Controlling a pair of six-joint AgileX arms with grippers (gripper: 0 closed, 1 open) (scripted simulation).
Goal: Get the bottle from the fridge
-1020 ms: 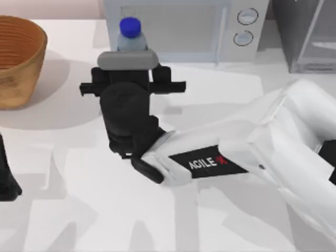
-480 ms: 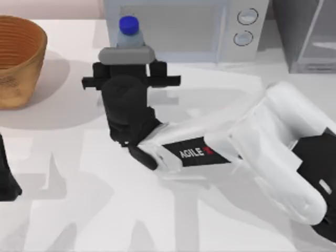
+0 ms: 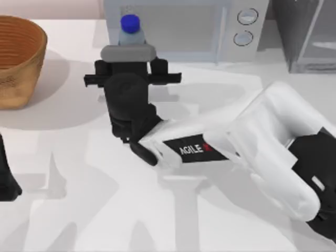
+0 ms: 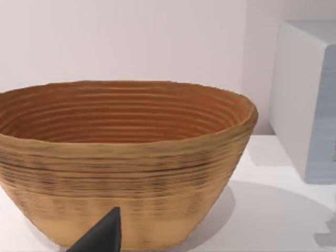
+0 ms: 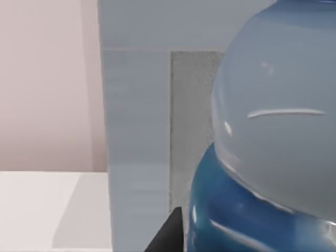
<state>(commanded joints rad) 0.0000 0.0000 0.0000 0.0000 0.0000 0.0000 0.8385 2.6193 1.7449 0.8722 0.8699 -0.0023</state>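
The bottle [image 3: 129,30], clear with a round blue cap, stands upright in front of the pale microwave's left end. My right gripper [image 3: 128,47] is shut on the bottle's body just below the cap, and its black wrist hides the lower part. Up close in the right wrist view, the bottle [image 5: 273,152] shows pale above and blue below, against the microwave's front. The fridge [image 3: 307,37], a grey cabinet with a see-through door panel, stands at the far right corner, well away from the bottle. My left arm [image 3: 6,178] is parked at the table's left edge.
A pale microwave [image 3: 178,29] with two round dials stands at the back, just behind the bottle. A woven basket [image 3: 18,58] sits at the far left, and is seen up close as the basket [image 4: 121,157] in the left wrist view. My right arm's white forearm [image 3: 236,147] crosses the table's middle.
My right gripper, with the bottle in it, has shifted slightly toward the back. The right arm's elbow has swung toward the left. The left arm has not moved.
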